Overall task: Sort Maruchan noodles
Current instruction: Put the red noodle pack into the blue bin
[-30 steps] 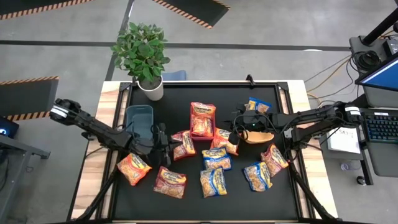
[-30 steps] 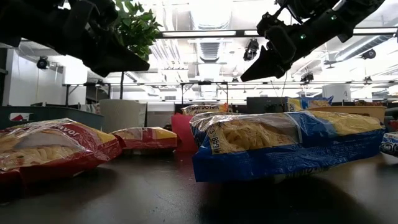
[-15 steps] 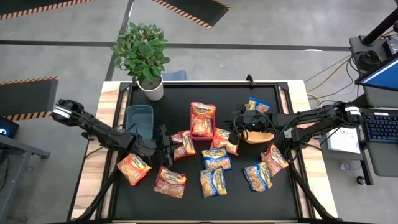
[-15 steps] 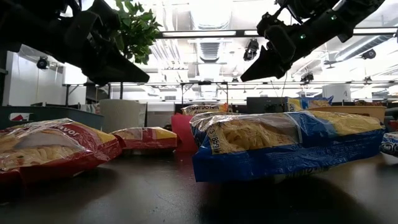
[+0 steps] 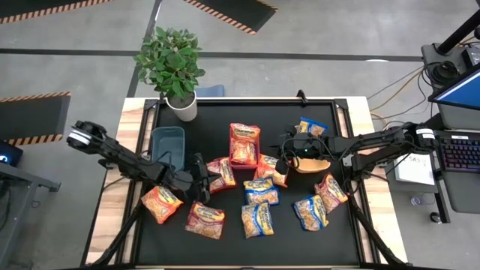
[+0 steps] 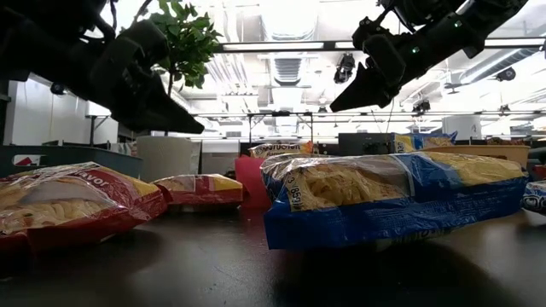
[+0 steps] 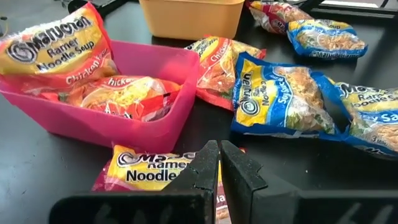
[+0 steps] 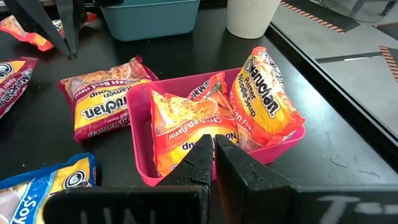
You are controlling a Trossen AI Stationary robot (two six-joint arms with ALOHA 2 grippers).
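Ramen packets lie flat on the black table mat (image 5: 225,236): red-pink ones (image 5: 220,174) (image 5: 205,220), orange ones (image 5: 161,204) (image 5: 268,169) and blue-and-yellow ones (image 5: 261,192) (image 5: 310,211). More orange packets (image 8: 186,130) sit in the pink bin (image 5: 244,144). My left gripper (image 5: 201,184) is shut and hangs in the air just above and short of a red-pink packet (image 7: 155,171). My right gripper (image 5: 283,161), also shut, hovers between the pink bin (image 8: 140,162) and the tan bin (image 5: 313,163).
A teal bin (image 5: 166,142) stands behind my left arm, and a potted plant (image 5: 174,64) stands at the far left corner. One blue packet (image 5: 310,127) lies beyond the tan bin. The near strip of the mat is bare. A laptop and a keyboard sit off the table's right side.
My left gripper has moved down and toward the near edge, closing on the red-pink packet beside the pink bin, with its fingers staying shut. The packets have not moved.
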